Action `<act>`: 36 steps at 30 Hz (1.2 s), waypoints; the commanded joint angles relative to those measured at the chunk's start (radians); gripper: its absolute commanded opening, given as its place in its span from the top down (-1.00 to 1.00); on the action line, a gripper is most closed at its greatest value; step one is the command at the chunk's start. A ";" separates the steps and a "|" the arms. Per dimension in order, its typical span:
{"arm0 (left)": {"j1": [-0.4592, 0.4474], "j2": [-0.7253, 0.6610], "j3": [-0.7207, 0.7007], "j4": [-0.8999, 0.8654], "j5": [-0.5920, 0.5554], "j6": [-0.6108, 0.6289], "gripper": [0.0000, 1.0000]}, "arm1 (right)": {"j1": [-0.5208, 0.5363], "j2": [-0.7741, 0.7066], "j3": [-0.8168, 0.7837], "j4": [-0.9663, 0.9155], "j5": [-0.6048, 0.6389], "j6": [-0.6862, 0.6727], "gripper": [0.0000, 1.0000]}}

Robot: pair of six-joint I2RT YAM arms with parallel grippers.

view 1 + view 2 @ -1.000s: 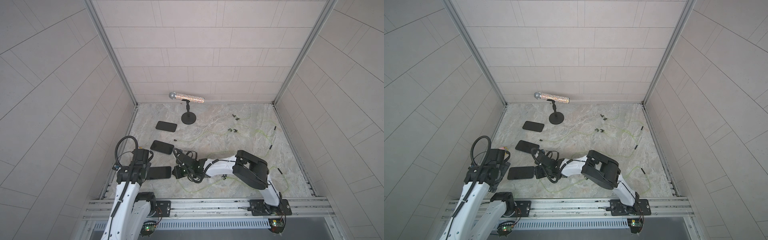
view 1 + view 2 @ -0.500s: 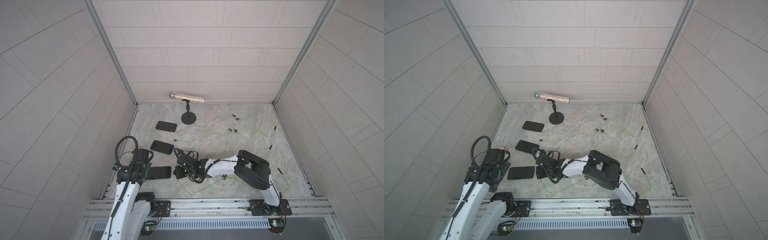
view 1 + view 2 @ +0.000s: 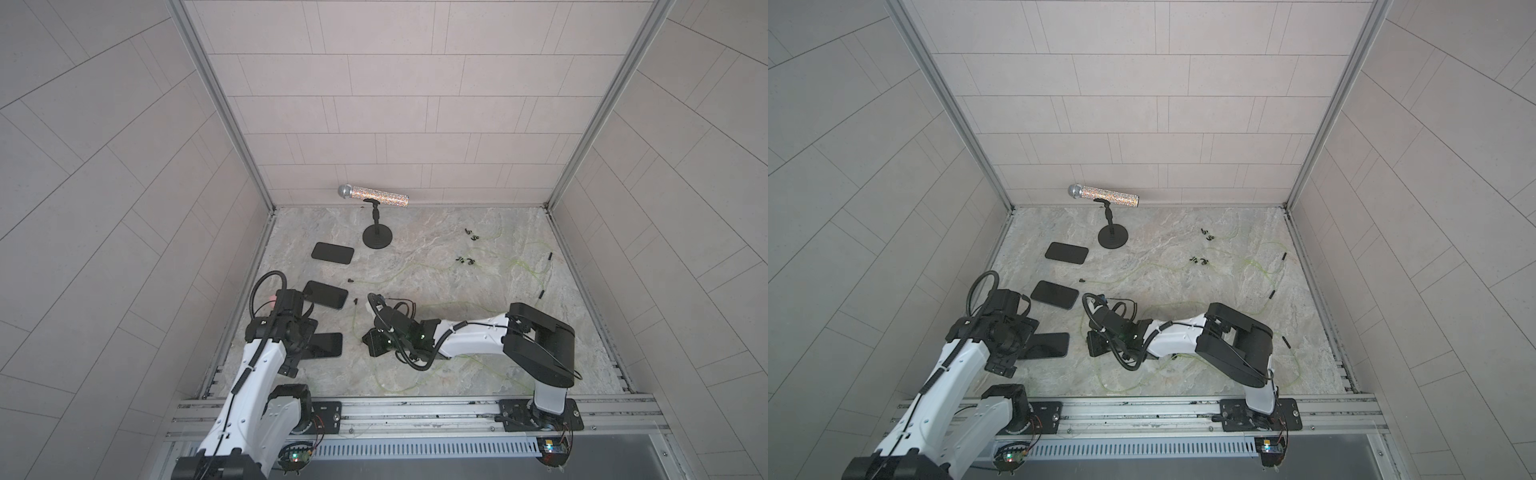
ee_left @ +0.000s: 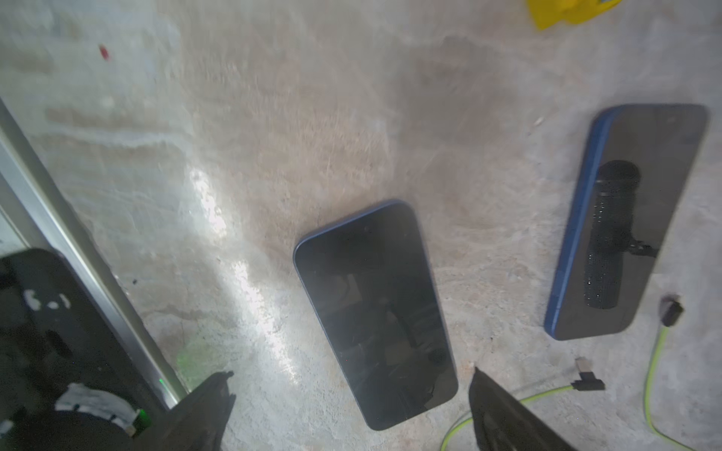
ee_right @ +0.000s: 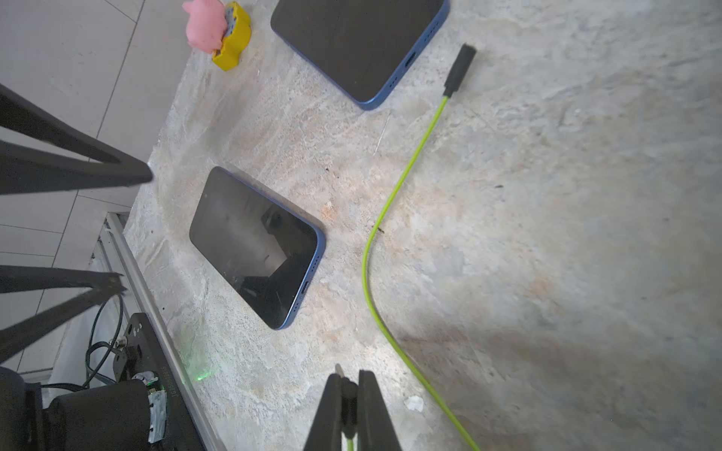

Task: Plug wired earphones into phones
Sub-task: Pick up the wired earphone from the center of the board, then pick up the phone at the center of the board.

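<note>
On the marbled desk (image 3: 457, 299) we find the right jaws clenched on an earphone plug (image 5: 347, 392) near the phone (image 5: 256, 246) at the near-left corner, left jaws spread empty over its other end; insertion is in hand, next requiring the plug aligned with the port (image 5: 306, 287).

Legible text: none could be read in any view.
Black plate (image 5: 170, 384): a short printed string is seen in the right wrist view. Its characters are too small and blurred to be read.
Black housing (image 4: 43, 332): white marks are noted in the left wrist view but not resolved as letters.
Phones (image 5: 254, 246): only reflections are recorded on the dark screens.
</note>
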 commanded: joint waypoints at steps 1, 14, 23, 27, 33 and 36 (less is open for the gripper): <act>-0.006 0.016 -0.044 -0.006 0.073 -0.124 -0.99 | -0.001 -0.032 -0.042 0.084 0.043 -0.017 1.00; -0.007 0.205 -0.017 0.143 0.128 -0.232 -0.99 | -0.001 0.004 -0.085 0.223 0.023 -0.039 1.00; -0.019 0.423 0.060 0.184 0.150 -0.181 -0.99 | -0.001 0.042 -0.069 0.255 0.008 -0.041 1.00; -0.019 0.414 0.019 0.236 0.135 -0.209 -0.99 | -0.001 0.059 -0.061 0.257 0.006 -0.039 1.00; -0.021 0.415 -0.033 0.275 0.141 -0.231 -0.91 | -0.001 0.084 -0.051 0.261 0.002 -0.027 1.00; -0.022 0.426 -0.043 0.275 0.145 -0.231 -0.85 | 0.000 0.094 -0.052 0.277 -0.004 -0.017 1.00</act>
